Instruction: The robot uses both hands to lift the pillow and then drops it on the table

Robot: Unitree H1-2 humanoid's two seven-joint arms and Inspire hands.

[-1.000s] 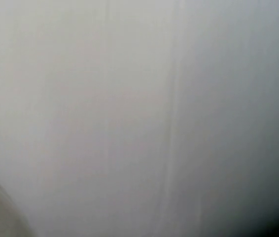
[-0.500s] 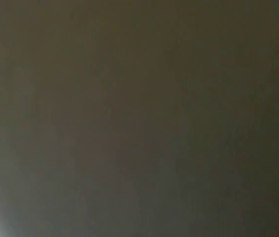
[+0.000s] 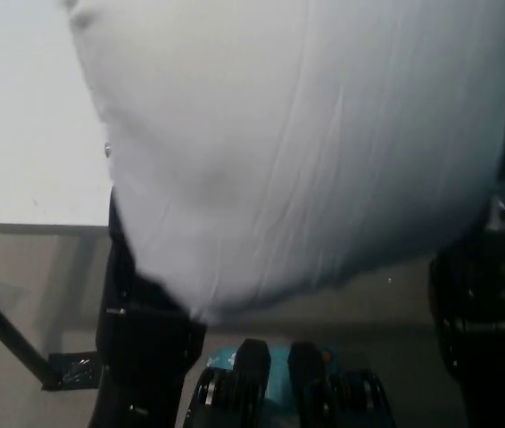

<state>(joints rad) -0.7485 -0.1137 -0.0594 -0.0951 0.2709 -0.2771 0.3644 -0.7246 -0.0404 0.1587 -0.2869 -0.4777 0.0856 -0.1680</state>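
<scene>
Since the earlier frames, in which the pillow (image 3: 297, 143) filled the whole view, it has drawn back from the camera, so that its outline and the surroundings now show. Nearest, dark arm parts appear at lower left and at the right edge, just under the pillow's lower margin. Neither hand itself is in view, so its state cannot be told. The white pillow, creased lengthwise, hangs blurred across most of the picture, hiding the bench's near edge at centre. Beyond it, the white bench (image 3: 29, 134) shows at upper left, its near edge running level.
</scene>
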